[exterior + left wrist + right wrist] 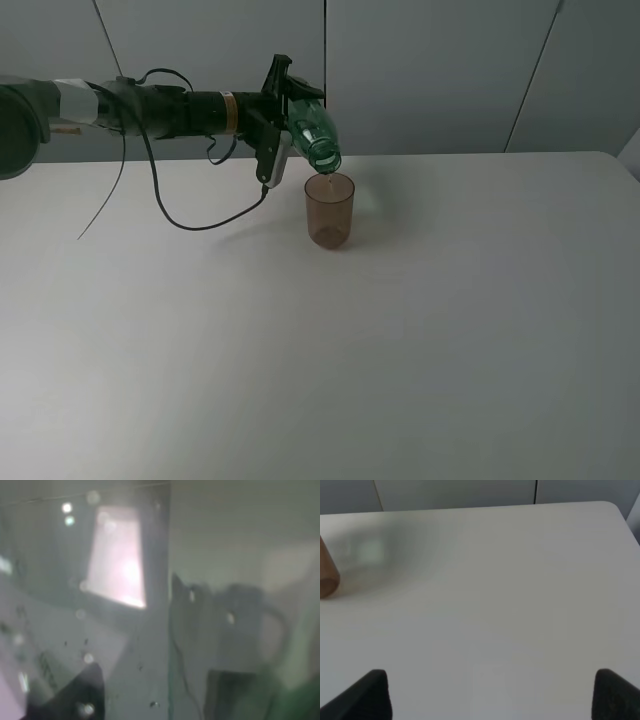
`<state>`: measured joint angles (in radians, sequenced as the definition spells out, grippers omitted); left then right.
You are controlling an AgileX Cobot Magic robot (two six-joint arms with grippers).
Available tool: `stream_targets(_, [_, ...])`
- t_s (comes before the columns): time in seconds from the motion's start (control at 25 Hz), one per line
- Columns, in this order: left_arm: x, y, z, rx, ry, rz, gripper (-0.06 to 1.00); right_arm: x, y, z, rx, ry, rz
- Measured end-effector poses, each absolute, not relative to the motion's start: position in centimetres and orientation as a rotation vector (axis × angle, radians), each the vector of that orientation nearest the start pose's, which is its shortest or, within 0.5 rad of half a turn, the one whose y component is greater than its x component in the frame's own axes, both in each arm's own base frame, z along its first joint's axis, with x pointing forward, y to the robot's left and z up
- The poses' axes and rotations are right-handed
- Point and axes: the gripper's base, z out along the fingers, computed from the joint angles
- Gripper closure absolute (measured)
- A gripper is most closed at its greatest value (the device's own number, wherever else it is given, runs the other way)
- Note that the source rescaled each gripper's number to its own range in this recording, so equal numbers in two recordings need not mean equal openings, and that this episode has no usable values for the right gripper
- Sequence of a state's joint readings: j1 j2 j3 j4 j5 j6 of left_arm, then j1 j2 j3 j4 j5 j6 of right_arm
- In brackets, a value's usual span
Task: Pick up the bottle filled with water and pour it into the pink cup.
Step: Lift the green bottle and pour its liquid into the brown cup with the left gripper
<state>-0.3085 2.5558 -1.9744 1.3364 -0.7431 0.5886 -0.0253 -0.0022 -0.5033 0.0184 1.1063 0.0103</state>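
Above and just left of the pink cup [329, 212], my left gripper [283, 108] pinches the bottle [316, 130], which is tipped mouth-down over the cup's rim. I'd keep the mouth centred and deepen the tilt slowly to avoid splashing. Well right of the cup, my right gripper [490, 695] sits spread and empty.

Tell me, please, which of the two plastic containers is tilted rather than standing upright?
The green bottle, held by the left hand with its mouth angled down over the pink cup, which stands upright.
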Motion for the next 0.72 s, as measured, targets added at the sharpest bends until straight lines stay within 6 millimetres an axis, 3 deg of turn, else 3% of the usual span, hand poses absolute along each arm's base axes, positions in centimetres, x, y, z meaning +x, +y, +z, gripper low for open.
stream_targets(0.72, [51.3,-22.7,13.9,1.765,0.344,0.473,0.94,-0.8,0.2,27.5,0.036,2.084,0.013])
